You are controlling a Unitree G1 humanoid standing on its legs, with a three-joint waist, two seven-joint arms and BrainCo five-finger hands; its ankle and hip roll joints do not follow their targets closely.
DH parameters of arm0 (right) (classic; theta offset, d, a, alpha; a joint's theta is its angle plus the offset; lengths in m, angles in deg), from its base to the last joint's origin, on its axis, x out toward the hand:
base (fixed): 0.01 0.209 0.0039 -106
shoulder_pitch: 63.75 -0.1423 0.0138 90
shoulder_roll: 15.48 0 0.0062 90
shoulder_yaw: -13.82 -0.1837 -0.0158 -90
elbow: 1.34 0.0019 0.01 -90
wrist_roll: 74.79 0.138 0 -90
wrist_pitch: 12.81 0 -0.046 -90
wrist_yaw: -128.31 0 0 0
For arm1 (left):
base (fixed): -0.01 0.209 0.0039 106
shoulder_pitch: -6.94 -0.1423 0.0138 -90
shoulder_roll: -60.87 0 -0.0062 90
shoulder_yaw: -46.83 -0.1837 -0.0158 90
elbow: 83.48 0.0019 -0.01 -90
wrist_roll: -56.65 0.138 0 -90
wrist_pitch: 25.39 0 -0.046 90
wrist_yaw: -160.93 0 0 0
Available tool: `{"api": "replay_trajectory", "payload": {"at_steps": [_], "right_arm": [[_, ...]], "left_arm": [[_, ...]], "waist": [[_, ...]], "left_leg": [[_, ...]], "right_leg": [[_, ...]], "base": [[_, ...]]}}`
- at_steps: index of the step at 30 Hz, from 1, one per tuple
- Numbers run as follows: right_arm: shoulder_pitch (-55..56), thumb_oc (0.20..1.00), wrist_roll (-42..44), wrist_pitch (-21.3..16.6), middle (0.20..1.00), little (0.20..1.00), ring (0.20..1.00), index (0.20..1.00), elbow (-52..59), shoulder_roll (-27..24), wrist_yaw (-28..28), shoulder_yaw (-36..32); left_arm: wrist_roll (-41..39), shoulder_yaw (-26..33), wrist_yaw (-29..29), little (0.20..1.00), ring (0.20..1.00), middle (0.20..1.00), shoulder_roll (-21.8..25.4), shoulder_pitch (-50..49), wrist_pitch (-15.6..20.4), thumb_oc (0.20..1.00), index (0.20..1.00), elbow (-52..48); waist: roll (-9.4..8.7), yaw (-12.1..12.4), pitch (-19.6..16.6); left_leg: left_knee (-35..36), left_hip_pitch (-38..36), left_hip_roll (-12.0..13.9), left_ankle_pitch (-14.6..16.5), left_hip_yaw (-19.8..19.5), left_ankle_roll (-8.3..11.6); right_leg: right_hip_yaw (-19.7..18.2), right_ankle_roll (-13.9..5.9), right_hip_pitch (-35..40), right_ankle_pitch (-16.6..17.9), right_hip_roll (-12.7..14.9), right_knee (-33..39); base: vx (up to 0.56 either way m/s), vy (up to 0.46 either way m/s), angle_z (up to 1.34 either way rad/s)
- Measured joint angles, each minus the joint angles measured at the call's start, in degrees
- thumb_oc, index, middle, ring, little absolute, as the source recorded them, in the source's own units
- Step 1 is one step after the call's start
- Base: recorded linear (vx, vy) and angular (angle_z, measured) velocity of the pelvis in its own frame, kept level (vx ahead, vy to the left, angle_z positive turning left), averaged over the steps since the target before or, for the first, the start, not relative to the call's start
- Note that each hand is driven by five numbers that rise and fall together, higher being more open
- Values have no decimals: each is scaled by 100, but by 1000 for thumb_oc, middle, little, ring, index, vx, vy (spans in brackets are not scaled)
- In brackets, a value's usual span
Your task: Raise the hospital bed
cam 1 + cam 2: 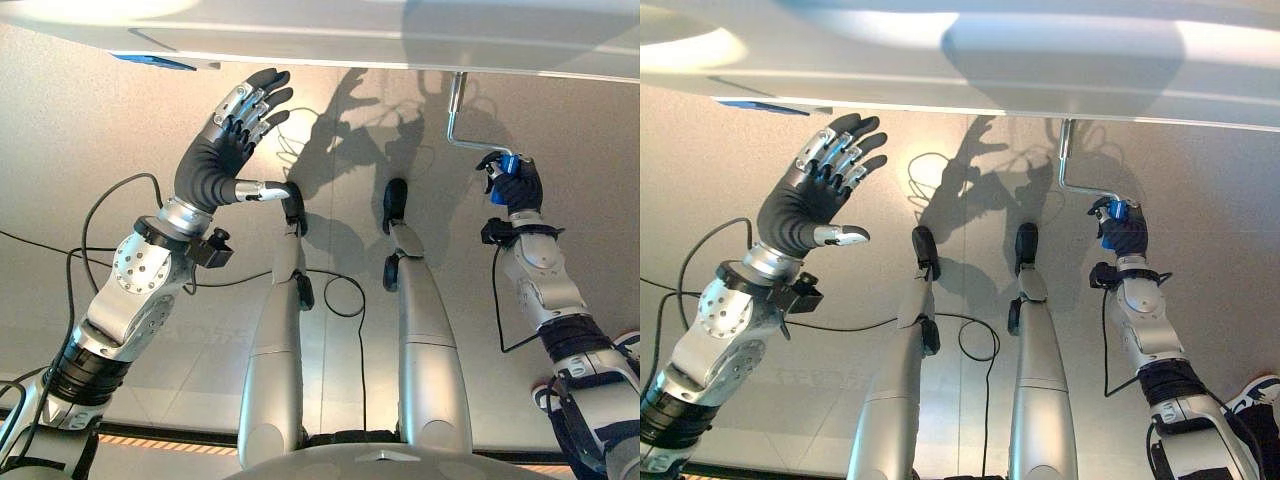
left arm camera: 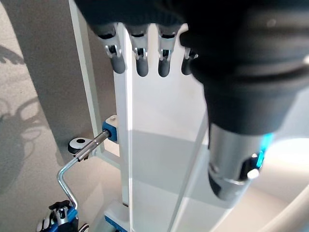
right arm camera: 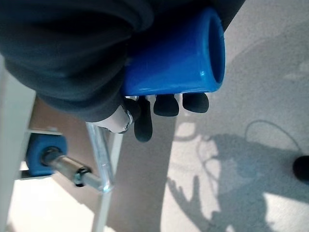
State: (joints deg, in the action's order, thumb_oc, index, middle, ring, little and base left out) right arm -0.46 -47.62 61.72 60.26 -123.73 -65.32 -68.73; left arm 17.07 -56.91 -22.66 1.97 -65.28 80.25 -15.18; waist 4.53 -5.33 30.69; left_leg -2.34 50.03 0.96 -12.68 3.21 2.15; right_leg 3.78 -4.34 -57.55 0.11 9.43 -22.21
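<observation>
No writing can be made out on anything here. The right hand (image 1: 515,185) is curled tight round the smooth, glossy blue plastic grip (image 3: 178,60) of a bent, polished silver metal crank handle (image 1: 462,135); in the right wrist view the dark fingertips wrap under the blue cylinder, whose end is open and hollow. From the grip the thin round rod turns a corner and runs up to the underside of the white hospital bed frame (image 1: 380,40), where it enters a ridged metal collar and a blue socket (image 2: 111,133) on the frame's flat white rail. The left hand (image 1: 235,135) hangs in the air, well apart from the crank, fingers straight and spread, thumb out, holding nothing, just below the frame's edge. Beneath lies a speckled grey floor (image 1: 80,120).
</observation>
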Motion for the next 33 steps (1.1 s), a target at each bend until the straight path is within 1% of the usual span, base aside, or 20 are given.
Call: {"api": "replay_trajectory", "payload": {"at_steps": [1,3,7,9,11,13,14,16,18,20,21,24,25,30,33], "right_arm": [[-60,200,0,2,200,200,200,200,-87,0,0,4],[-123,200,-1,-1,200,200,200,200,-230,0,1,23],[-611,200,1,29,200,200,200,200,-943,-13,7,239],[-1180,200,2,76,200,200,200,200,-1784,-20,70,592],[-1543,200,5,195,200,200,200,200,-2263,-20,130,773],[-2078,200,55,269,200,200,200,200,-3087,15,300,1110],[-2297,200,80,413,200,200,200,200,-3351,29,412,1171],[-2519,200,113,480,200,200,200,200,-3573,104,458,1279],[-2632,200,113,502,200,200,200,200,-3694,173,480,1260],[-2928,200,141,568,200,200,200,200,-4167,345,544,1248],[-2992,200,157,581,200,200,200,200,-4254,418,552,1249],[-3114,200,172,691,200,200,200,200,-4420,460,566,1130],[-3118,200,170,701,200,200,200,200,-4431,519,567,1129],[-3224,200,167,769,200,200,200,200,-4480,580,560,1124],[-3274,200,150,803,200,200,200,200,-4405,730,546,1154]], "left_arm": [[0,-100,-2,1000,1000,1000,71,72,-1,1000,1000,0],[0,-113,-13,1000,1000,1000,88,101,0,1000,1000,1],[-1,-311,-6,1000,1000,1000,166,200,0,1000,1000,3],[-6,-520,-5,1000,1000,1000,129,311,0,1000,1000,13],[-6,-677,-15,1000,1000,1000,122,441,-2,1000,1000,9],[-17,-905,-7,1000,1000,1000,119,640,-6,1000,1000,42],[-17,-976,-12,1000,1000,1000,119,726,-4,1000,1000,34],[-20,-972,8,1000,1000,1000,130,753,-3,1000,1000,34],[-21,-979,26,1000,1000,1000,129,798,-9,1000,1000,41],[-21,-988,41,1000,1000,1000,133,939,-7,1000,1000,44],[-27,-989,51,1000,1000,1000,140,980,-1,1000,1000,37],[-123,-991,97,1000,1000,1000,135,1172,-1,1000,1000,44],[-139,-989,101,1000,1000,1000,125,1164,-1,1000,1000,44],[-178,-999,157,1000,1000,1000,-141,1227,-2,1000,1000,51],[-175,-989,214,1000,1000,1000,-314,1231,-4,1000,1000,55]], "waist": [[0,10,0],[0,8,0],[0,21,0],[2,33,-1],[2,65,-1],[3,124,-2],[5,181,-3],[9,165,-5],[19,217,-8],[22,235,-9],[27,296,-12],[37,330,-11],[40,383,-11],[60,429,-21],[86,458,-24]], "left_leg": [[0,0,-3,0,-1,0],[6,-3,-6,-2,1,-2],[31,-3,-9,-3,10,-2],[49,-4,-14,-18,33,-7],[67,0,-15,-27,51,-8],[79,1,-14,-32,82,-9],[82,17,-13,-32,102,-9],[81,76,-13,-33,102,-8],[78,116,-23,-73,99,-4],[64,176,-15,-90,56,21],[63,199,-19,-99,41,31],[55,264,-6,-137,-33,84],[52,267,-18,-145,-43,95],[-52,370,11,-103,-81,163],[-107,431,40,-99,-89,186]], "right_leg": [[0,0,0,0,3,-3],[-5,-2,-7,-1,6,-9],[-19,-3,-42,-1,8,-43],[-37,-3,-71,-1,13,-70],[-51,-2,-97,-1,12,-79],[-82,-3,-128,0,4,-92],[-102,-2,-162,-1,0,-103],[-103,-3,-225,-1,-3,-105],[-111,-1,-275,-13,3,-148],[-86,15,-348,-55,1,-225],[-82,25,-383,-72,0,-266],[-37,85,-490,-155,-2,-444],[-20,88,-495,-172,-3,-473],[-2,141,-633,-275,-17,-670],[5,179,-704,-297,-26,-744]], "base": [[0,0,0],[0,0,0],[0,0,0],[0,0,0],[-6,-3,-2],[-13,1,-5],[-9,8,-4],[0,0,0],[0,0,0],[-29,-35,6],[-23,-27,9],[-11,-5,9],[-10,5,6],[-5,14,2],[-6,24,0]]}}
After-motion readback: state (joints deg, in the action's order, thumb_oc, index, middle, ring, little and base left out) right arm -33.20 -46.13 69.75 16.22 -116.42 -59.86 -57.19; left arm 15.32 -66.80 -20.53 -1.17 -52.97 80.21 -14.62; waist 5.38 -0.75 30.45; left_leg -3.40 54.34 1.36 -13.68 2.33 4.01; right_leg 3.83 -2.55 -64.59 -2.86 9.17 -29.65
